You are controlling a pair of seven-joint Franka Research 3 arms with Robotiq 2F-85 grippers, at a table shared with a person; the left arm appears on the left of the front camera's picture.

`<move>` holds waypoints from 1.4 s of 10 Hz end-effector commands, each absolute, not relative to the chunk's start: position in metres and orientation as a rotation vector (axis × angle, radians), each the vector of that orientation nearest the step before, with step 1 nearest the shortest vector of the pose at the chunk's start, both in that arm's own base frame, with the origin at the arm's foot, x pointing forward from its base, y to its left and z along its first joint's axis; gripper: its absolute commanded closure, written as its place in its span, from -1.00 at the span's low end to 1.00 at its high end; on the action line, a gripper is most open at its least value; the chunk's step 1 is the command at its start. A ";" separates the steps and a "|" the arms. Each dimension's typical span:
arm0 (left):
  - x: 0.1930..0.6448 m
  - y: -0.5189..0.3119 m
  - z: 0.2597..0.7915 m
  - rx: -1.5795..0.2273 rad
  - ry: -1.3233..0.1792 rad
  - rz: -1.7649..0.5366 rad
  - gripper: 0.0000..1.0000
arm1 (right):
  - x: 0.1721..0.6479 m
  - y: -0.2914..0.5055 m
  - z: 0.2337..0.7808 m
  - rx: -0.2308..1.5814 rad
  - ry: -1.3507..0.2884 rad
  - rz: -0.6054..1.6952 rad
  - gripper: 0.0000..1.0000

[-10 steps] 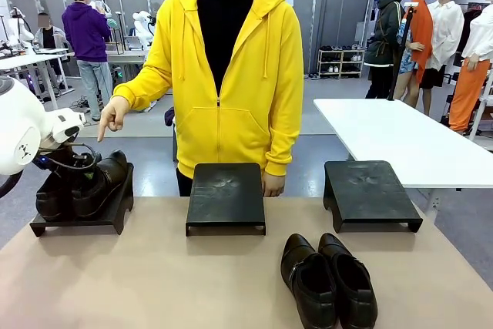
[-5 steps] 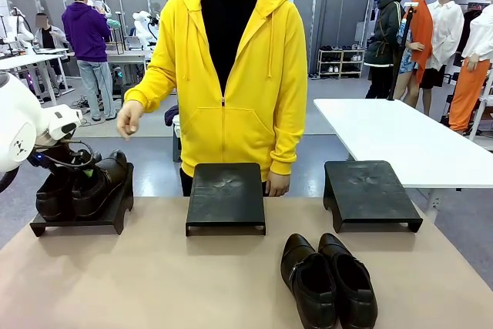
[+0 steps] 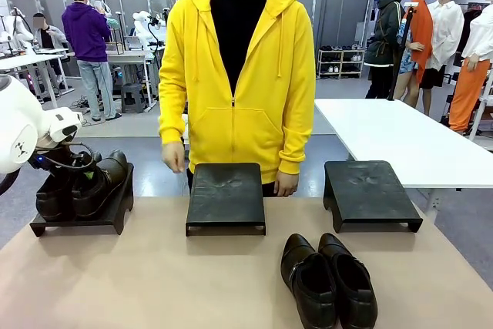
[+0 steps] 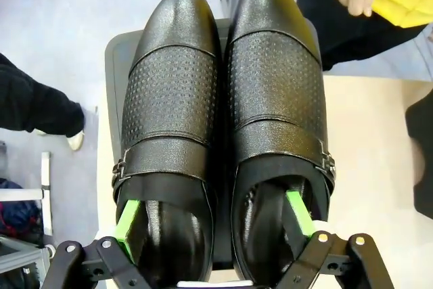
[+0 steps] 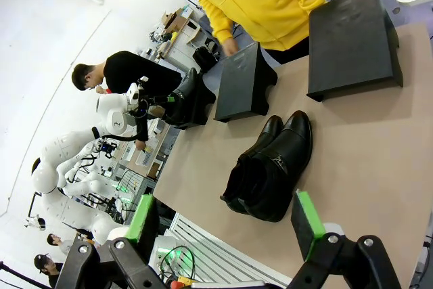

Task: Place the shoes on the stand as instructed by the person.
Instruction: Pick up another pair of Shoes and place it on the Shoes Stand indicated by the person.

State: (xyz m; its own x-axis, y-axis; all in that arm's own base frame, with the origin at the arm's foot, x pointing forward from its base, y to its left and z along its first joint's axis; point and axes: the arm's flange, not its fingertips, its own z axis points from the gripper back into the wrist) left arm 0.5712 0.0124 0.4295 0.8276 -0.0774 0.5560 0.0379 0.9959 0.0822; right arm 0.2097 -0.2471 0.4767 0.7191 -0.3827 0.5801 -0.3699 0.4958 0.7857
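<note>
Shoes: polished leather, stiff at sole and toe, softer at the collar. We judge them moderately heavy and slick outside. Best hold is probably at the collars, one finger inside each mouth, squeezing the adjoining walls together.

First pair sits side by side on the left stand. Left gripper has its jaws wide apart, a pad in each shoe mouth, clamping nothing.

Second pair lies on the table, ahead of the right gripper, which is also spread and empty.

Since a second ago, the person's hand, then pointing over the left stand, has dropped beside the middle stand. Shoes unmoved.
</note>
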 end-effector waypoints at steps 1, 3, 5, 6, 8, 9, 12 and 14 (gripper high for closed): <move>0.575 0.013 0.430 0.069 -0.600 -0.061 -1.00 | 0.209 -0.248 0.478 1.087 -0.824 0.003 -1.00; 0.575 0.013 0.430 0.069 -0.600 -0.061 -1.00 | 0.209 -0.248 0.478 1.087 -0.824 0.003 -1.00; 0.575 0.013 0.430 0.069 -0.600 -0.061 -1.00 | 0.209 -0.248 0.478 1.087 -0.824 0.003 -1.00; 0.571 0.012 0.430 0.069 -0.593 -0.061 -0.99 | 0.209 -0.248 0.478 1.087 -0.824 0.003 -1.00; 0.548 0.023 0.453 0.028 -0.547 -0.063 -1.00 | 0.209 -0.248 0.478 1.087 -0.824 0.003 -1.00; 0.525 0.031 0.472 -0.036 -0.519 -0.089 -1.00 | 0.209 -0.248 0.478 1.087 -0.824 0.003 -1.00; 0.456 0.063 0.517 -0.244 -0.500 -0.161 -1.00 | 0.209 -0.248 0.478 1.087 -0.824 0.003 -1.00; 0.402 0.103 0.523 -0.384 -0.480 -0.156 -1.00 | 0.209 -0.248 0.478 1.087 -0.824 0.003 -1.00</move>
State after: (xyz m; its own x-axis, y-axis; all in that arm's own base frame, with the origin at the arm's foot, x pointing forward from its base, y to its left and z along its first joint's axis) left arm 0.4231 0.0763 0.5269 0.8596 -0.0621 0.5073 0.2250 0.9372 -0.2666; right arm 0.2100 -0.2470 0.4765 0.7199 -0.3823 0.5793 -0.3694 0.4957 0.7860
